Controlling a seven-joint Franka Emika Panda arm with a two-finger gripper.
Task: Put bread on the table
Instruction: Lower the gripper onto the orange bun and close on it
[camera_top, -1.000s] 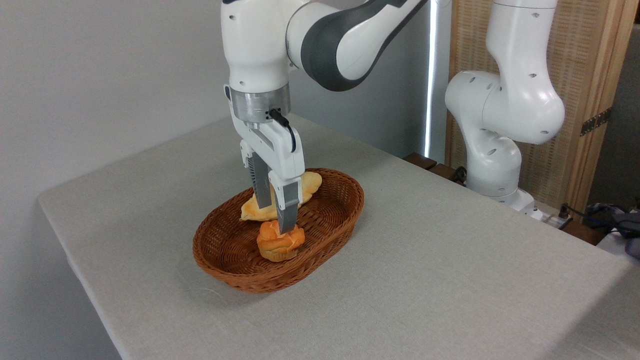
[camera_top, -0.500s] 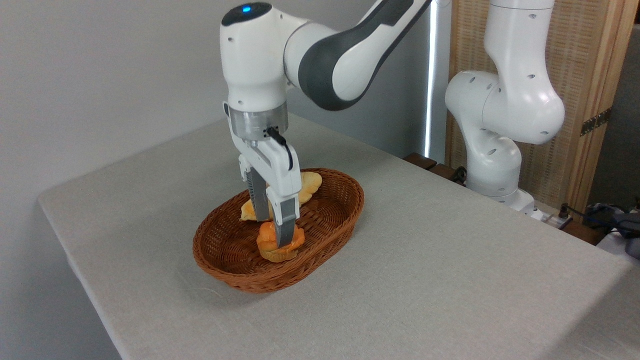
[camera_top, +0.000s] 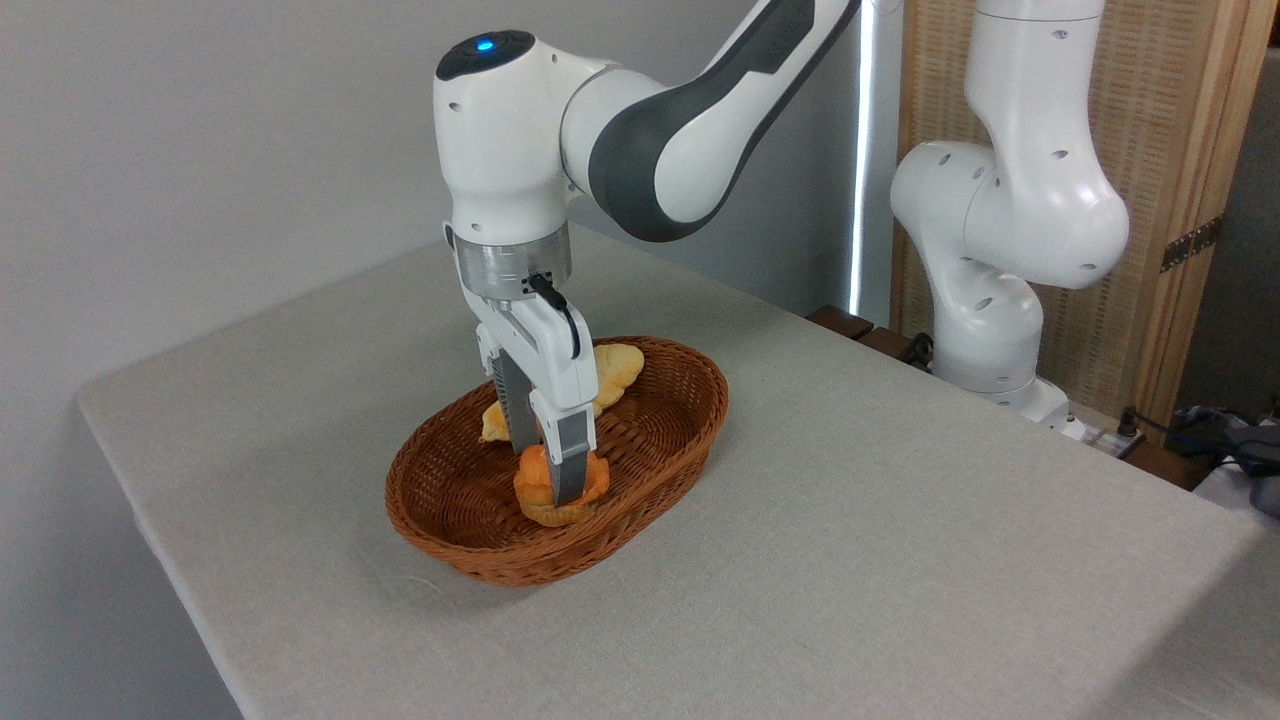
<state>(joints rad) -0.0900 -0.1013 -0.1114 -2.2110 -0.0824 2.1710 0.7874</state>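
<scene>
We see the jaws (camera_top: 553, 470) lowered into the wicker basket (camera_top: 670, 440) just left of the frame's centre, straddling the bread (camera_top: 540, 497), the small orange-golden bun that sits on the basket floor near its lower rim. One finger runs down the front of the bun, and the other stands behind it, only its tip hidden. We cannot tell whether the fingers have pressed onto the bun or merely flank it; the gap between them looks about as wide as the bun itself.

The arm (camera_top: 640, 110) reaches in from the upper right and points the wrist straight down. We judge that this vertical approach is chosen because the basket walls block any sideways entry. Coming from above also lets the fingers slip past the pale braided loaf (camera_top: 620, 366), which lies along the upper wall of the basket, behind the jaws and apart from the bun.

The bread is not yet on the counter (camera_top: 900, 560), whose grey-beige cloth stretches open to the lower right. We take the step in hand to be securing the grip. After that, the bun must be lifted clear of the rim before it is carried out. Since it looks soft and lobed, a light squeeze low on its sides would hold it best.
</scene>
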